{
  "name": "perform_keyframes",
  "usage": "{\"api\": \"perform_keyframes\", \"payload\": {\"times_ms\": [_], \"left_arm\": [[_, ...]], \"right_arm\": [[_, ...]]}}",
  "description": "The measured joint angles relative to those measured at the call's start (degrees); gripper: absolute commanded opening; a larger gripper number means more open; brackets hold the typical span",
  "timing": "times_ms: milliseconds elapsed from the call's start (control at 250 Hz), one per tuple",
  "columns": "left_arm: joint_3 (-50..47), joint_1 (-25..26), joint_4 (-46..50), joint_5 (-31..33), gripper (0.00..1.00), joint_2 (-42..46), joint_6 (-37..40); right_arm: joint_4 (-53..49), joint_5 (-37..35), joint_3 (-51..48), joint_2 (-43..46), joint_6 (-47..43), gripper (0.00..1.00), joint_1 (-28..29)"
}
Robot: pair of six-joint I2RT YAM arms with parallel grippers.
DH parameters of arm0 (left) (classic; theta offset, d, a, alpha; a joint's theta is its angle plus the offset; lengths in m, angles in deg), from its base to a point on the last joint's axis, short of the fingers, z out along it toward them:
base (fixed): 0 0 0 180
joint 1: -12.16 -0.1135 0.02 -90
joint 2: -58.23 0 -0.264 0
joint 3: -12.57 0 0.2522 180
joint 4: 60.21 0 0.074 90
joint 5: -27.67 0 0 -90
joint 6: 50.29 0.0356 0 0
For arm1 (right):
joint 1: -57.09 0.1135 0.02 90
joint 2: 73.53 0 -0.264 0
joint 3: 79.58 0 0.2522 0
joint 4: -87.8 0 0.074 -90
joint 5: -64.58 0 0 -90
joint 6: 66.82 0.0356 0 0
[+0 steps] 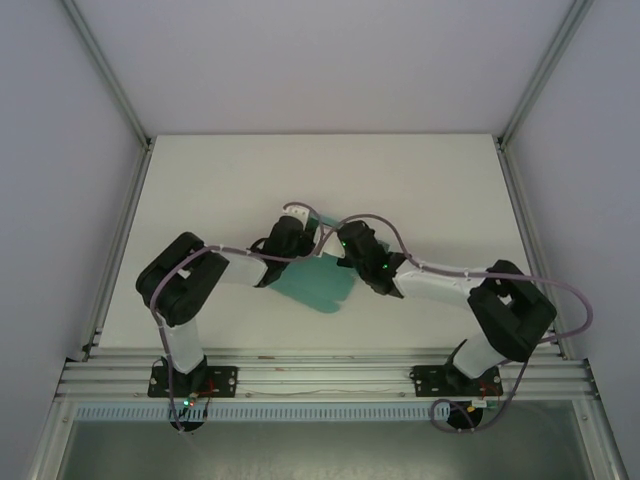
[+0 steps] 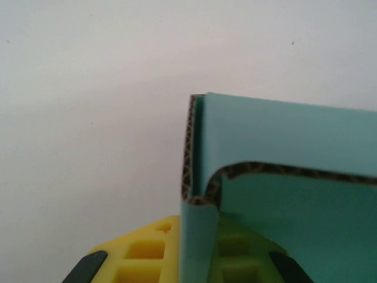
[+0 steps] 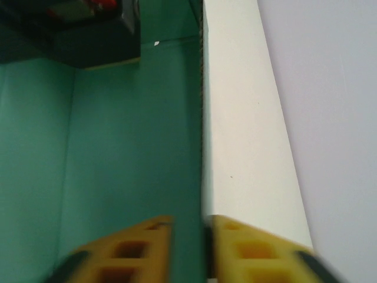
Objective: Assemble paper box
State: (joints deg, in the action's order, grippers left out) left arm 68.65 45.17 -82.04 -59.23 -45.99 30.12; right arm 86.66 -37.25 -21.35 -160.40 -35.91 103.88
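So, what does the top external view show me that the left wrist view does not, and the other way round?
From the top view: both arms over the white table, with the left gripper and right gripper meeting at the paper box, whose rounded flap lies toward the near edge. From the left wrist view: the brown corrugated cut edge, a panel bent in a curve, and the card passing between the yellow fingers. Shared: the teal box and the left gripper holding it.
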Motion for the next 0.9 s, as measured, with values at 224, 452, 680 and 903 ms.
{"api": "perform_keyframes", "payload": {"times_ms": [224,452,680,903], "left_arm": [[-6.6,0.0,-7.3,-4.4,0.0,2.5,1.5],[-8.6,1.4,-10.8,-6.0,0.0,2.5,3.5],[-9.2,4.6,-15.5,-5.8,0.0,1.0,4.2],[-9.6,6.5,-19.6,-5.6,0.0,-1.2,5.0]], "right_arm": [[-3.3,6.8,-4.2,12.4,8.8,1.0,0.3],[-5.4,13.8,-5.4,28.2,23.9,1.0,-3.5],[-11.1,12.4,0.7,24.2,38.8,1.0,-10.9],[-15.5,11.7,10.8,9.6,43.5,1.0,-12.1]]}}
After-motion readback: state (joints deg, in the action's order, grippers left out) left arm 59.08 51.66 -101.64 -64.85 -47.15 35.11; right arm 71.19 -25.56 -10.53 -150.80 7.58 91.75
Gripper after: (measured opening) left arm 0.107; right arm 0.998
